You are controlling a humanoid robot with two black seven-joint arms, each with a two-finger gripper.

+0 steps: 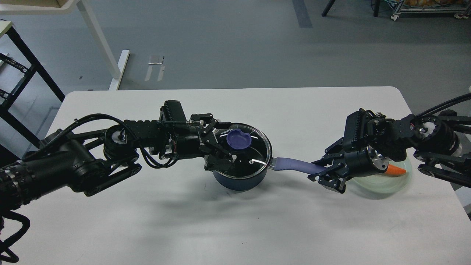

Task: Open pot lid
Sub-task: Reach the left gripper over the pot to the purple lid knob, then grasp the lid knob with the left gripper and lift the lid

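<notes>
1. Our left end effector is out over the pot, its fingers spread apart just left of the knob; nothing is pinched between them.
2. The lower finger reaches across the glass of the lid, while the upper one sits by the lid's left rim.
3. Over to our right end effector: its fingers are pressed onto the far end of the handle, pinching it.
4. The lid is on the pot, steel rim seated all round, the lavender-blue knob up top and a small vent hole showing toward the front.
5. The pot stands near the middle of the white bench, its handle pointing out to the right.
6. Behind the right end effector lies a pale green plate, and on it an orange piece, largely hidden by the wrist, so we cannot tell what it is.
7. Both black arms come in low over the bench, left from the left edge, right from the right.
</notes>
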